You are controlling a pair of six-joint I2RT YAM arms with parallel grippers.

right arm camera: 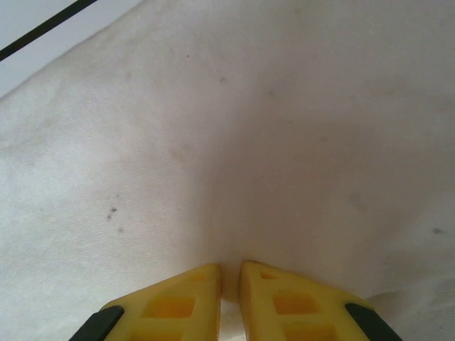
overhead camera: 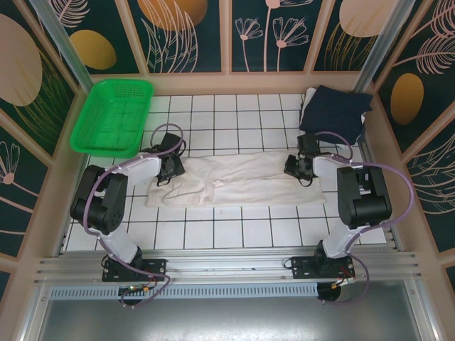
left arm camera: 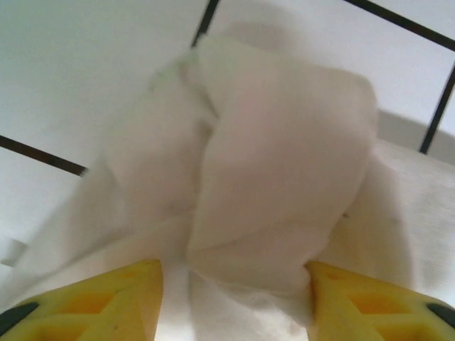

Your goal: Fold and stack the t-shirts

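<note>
The cream t-shirt lies as a long flat strip across the middle of the white tiled table. My left gripper is over its left end. In the left wrist view the left gripper has its yellow fingers standing apart, open, around a bunched lump of cream cloth. My right gripper is at the strip's right end. In the right wrist view the right gripper is shut on a pinch of the cream t-shirt. The navy t-shirt lies folded at the back right corner.
A bright green mesh basket rests tilted at the back left corner. Patterned walls enclose the table on three sides. Bare tiles stretch between the cream strip and the near rail.
</note>
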